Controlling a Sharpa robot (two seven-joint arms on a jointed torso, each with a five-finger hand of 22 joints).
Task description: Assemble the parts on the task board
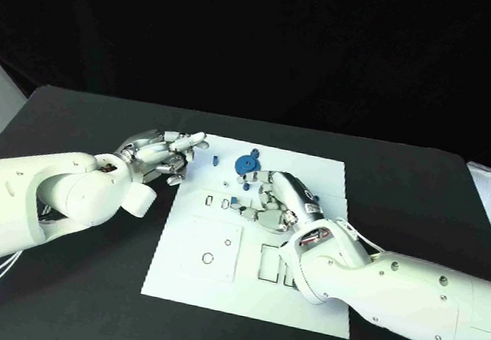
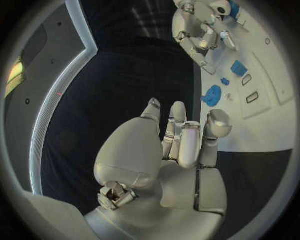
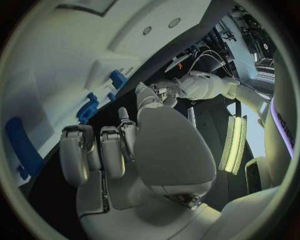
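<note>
A flat white rectangular task board (image 1: 198, 280) lies in the middle of the head view on the black table (image 1: 79, 111), its long side running from the upper centre toward the lower centre of the frame. Its surface carries dark-outlined rectangular slots and small round holes in the lower half. Near the board's upper edge sits a round blue disc-shaped part (image 1: 246, 165) with a dark centre, and a few much smaller blue parts (image 1: 234, 199) lie just below it, partly covered by the right hand. The silver left hand (image 1: 160, 155) sits at the board's upper left edge, left of centre in the frame, fingers loosely spread and slightly bent with nothing between them; the left wrist view shows the same bare palm. The silver right hand (image 1: 280, 203) hovers over the board's upper middle, just below the disc, fingers curled down toward the small parts; it is well above them, but whether it actually grips anything cannot be told from the pictures.
</note>
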